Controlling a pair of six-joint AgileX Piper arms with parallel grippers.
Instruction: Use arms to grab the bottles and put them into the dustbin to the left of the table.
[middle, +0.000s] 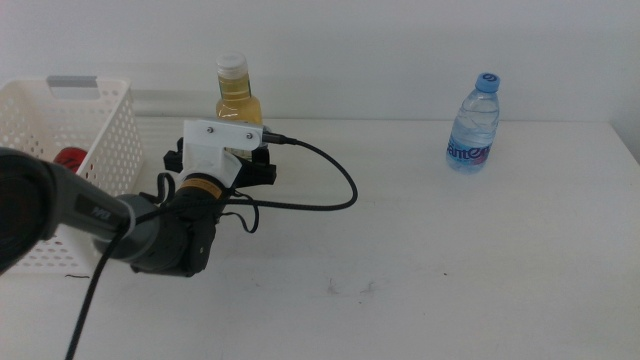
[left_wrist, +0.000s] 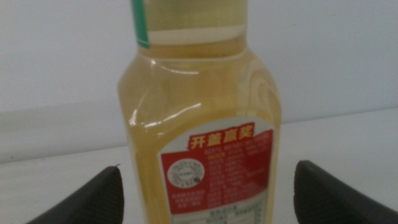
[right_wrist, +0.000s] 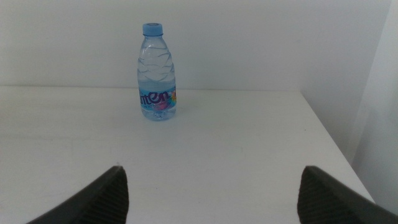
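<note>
Left gripper jaws wide apart either side of the yellow juice bottle, just beside the dustbin, red can inside the dustbin, water bottle far from the dustbin, right gripper jaws apart, well back from the water bottle

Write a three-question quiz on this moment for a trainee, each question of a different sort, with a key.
1. True or false: the left claw is shut on the yellow juice bottle.
2. What red thing already lies in the white dustbin? A) a slim red can B) a red cup C) a red cap
3. Fill in: the clear water bottle stands upright on the table and has a ___ cap.

Key
1. False: the jaws stand open on either side of the bottle, apart from it.
2. A, the red can, seen in part behind the basket wall.
3. Blue. The right claw waits, open, facing that bottle from a distance.
</note>
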